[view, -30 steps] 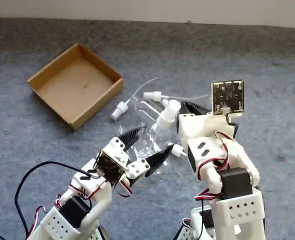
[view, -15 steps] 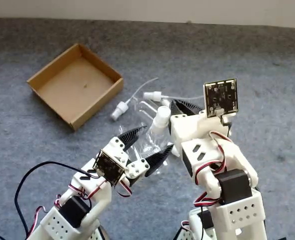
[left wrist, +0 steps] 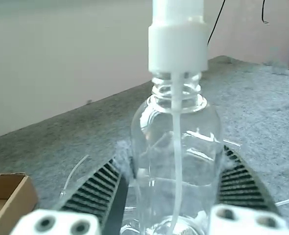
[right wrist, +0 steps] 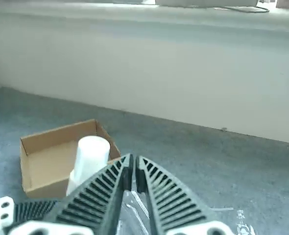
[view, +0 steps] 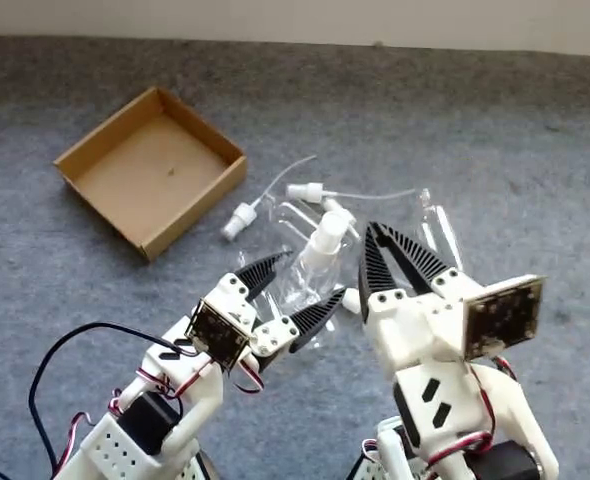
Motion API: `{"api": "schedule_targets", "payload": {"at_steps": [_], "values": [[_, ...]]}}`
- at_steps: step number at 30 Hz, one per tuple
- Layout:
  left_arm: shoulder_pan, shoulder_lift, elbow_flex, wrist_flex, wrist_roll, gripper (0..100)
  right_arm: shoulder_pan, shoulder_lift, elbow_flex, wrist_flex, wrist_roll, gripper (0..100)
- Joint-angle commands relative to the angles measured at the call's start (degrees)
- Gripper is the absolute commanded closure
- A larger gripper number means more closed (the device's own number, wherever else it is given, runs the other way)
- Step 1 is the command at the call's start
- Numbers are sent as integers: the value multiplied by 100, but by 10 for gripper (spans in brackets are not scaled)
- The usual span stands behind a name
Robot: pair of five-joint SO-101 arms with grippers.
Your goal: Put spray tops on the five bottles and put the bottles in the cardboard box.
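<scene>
Here, in the left pincer (view: 311,278), a bottle (left wrist: 152,142), dip tube (left wrist: 176,166) inside.

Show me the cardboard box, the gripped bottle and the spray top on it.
cardboard box (view: 150,170): high view, bare inner floor.
bottle (left wrist: 176,147): left wrist view, clear body.
spray top (left wrist: 178,41): left wrist view, white collar.

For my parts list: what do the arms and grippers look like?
Both the left arm and right arm are white plastic with small screw holes. The left gripper and right gripper have black, ribbed, tapering fingers. Red, white and black wires loop at the joints; a black cable trails from the left arm. Each wrist carries a dark circuit board.
</scene>
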Motion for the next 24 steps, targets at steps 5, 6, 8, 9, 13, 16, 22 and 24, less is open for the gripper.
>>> {"api": "schedule_targets", "payload": {"at_steps": [5, 6, 8, 9, 13, 16, 22, 24], "values": [[-558, -92, -558, -176, 44, 853, -4, -488, 725, -189, 396, 995], [-760, -92, -646, -176, 26, 853, -4, -602, 831, -198, 396, 995], [-1165, -92, -787, -176, 44, 853, -4, -813, 1024, -198, 396, 995], [-1270, -92, -804, -167, 53, 853, -4, -910, 1121, -207, 396, 995], [-1323, -48, -813, -167, 35, 853, -31, -1138, 1481, -277, 387, 995], [-1367, -31, -1138, -167, 18, 853, -31, -1270, 1930, -681, 387, 995], [-1807, 84, -1754, -132, 18, 853, -40, -1613, 2765, -1305, 387, 995], [-1815, 444, -1938, -132, 0, 853, -40, -1666, 3029, -1446, 387, 995]]}}
